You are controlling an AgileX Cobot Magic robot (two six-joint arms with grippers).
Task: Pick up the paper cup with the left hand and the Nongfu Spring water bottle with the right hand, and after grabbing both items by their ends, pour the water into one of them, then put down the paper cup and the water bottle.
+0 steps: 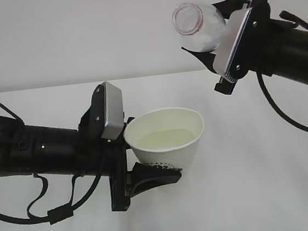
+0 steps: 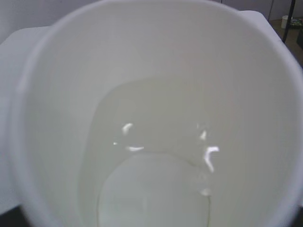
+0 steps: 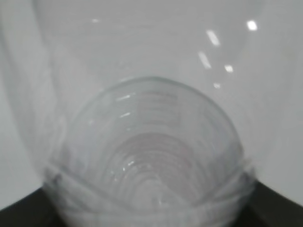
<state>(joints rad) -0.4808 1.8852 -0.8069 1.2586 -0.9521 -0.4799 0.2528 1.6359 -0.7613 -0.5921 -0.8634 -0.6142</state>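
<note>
cup and bottle held aloft by two claws

the left claw (image 1: 149,174) reaches in from the left and grips the paper cup (image 1: 166,141) from its lower side, black jaws pressed against the dotted, embossed wall near the base. the cup is white, tapered, with a rolled round rim, and sits tilted slightly toward the camera above the white table (image 1: 272,191). inside it lies the water (image 1: 165,139), a pale, faintly yellowish pool; the left wrist view shows it (image 2: 156,161) covering the bottom, with small bright glints on its surface against the smooth cream wall.

the right claw (image 1: 213,54) comes in from the upper right and is closed on the bottle (image 1: 199,25), which is tipped so its open mouth, ringed in red, faces the camera, up and to the right of the cup and well apart from it. the right wrist view looks along the clear, ribbed plastic (image 3: 151,156), rounded and translucent, with black jaw edges at both lower corners.
</note>
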